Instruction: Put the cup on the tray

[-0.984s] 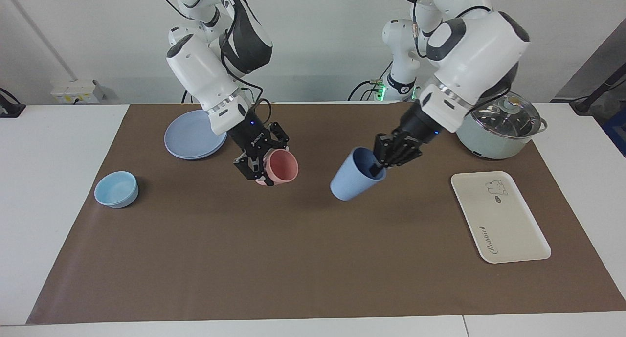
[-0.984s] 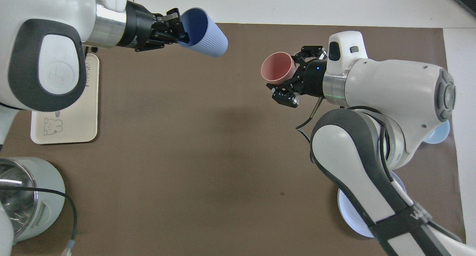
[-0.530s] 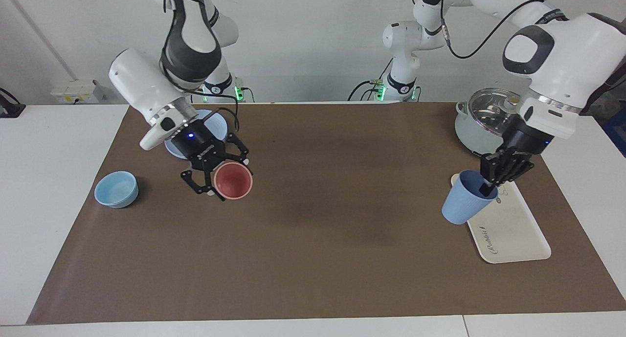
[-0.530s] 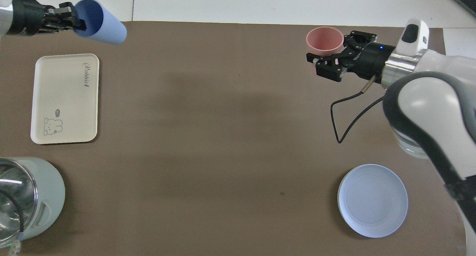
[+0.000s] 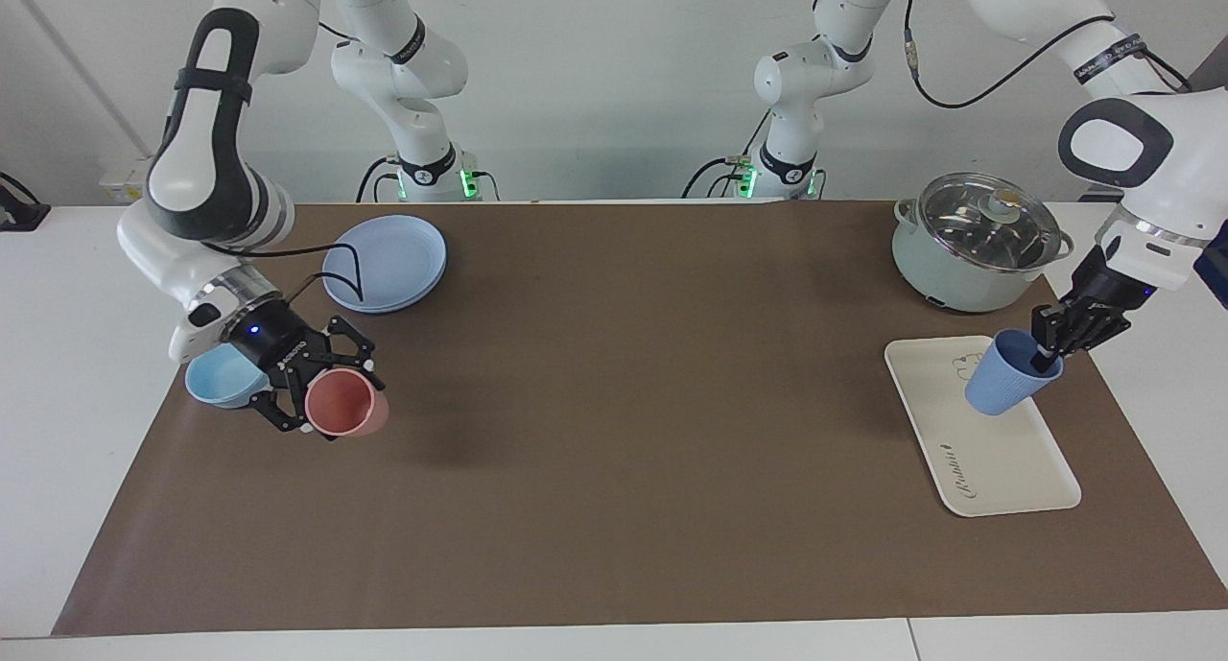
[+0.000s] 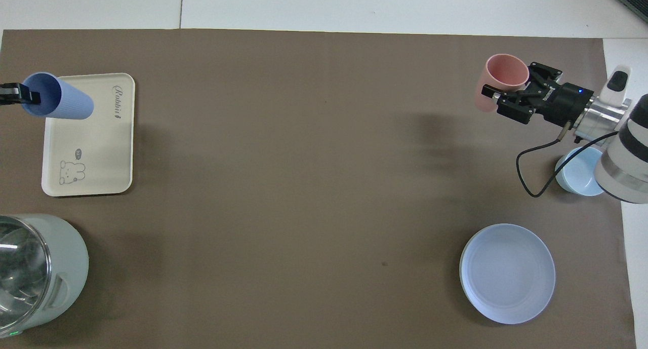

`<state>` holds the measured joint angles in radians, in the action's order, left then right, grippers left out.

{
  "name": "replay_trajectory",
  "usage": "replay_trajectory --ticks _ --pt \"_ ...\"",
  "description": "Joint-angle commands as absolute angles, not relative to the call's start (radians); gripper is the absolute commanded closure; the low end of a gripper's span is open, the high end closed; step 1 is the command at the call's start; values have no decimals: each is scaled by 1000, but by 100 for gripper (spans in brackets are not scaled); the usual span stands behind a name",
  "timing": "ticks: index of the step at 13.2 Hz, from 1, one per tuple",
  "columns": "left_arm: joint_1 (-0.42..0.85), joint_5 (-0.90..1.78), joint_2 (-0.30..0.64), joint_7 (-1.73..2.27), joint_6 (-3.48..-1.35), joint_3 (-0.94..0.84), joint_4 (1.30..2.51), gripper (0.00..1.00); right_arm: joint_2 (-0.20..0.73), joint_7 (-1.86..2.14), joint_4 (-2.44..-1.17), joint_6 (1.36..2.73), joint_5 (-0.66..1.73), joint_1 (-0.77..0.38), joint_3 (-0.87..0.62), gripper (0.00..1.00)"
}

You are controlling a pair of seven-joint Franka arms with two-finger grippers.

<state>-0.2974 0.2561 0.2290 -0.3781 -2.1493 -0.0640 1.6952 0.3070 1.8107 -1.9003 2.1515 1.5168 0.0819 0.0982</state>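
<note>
The periwinkle-blue cup (image 5: 1001,389) hangs tilted in my left gripper (image 5: 1046,356), which is shut on its rim with one finger inside. It is high over the end of the cream-white tray (image 5: 1003,464) away from the robots. It does not touch the tray. In the overhead view the cup (image 6: 63,105) overlaps the tray's (image 6: 96,156) corner by the lettering, and the left gripper (image 6: 17,93) shows only at the edge. My right gripper (image 5: 324,388) is gripping a salmon-pink tumbler (image 5: 347,407), held tilted over the mat beside the light-blue bowl (image 5: 219,378).
A round blue plate (image 5: 386,263) lies near the right arm's base. A pale green pot with a glass lid (image 5: 974,244) stands next to the tray, nearer the robots. The pink tumbler (image 6: 498,75), bowl (image 6: 577,176) and plate (image 6: 507,273) also show in the overhead view.
My left gripper carried the blue cup from the middle of the mat out to over the tray and lower. My right gripper swung the pink tumbler toward the light-blue bowl.
</note>
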Motion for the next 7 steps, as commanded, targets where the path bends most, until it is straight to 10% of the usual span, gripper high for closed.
replay_trajectory --ticks 1,7 --pt "-331 238 208 -451 -2265 -77 1831 100 440 2049 -1870 2040 1632 147 86 100" --pt "-356 238 348 -456 -2350 -77 1812 100 483 2264 -1894 2031 1635 155 86 100"
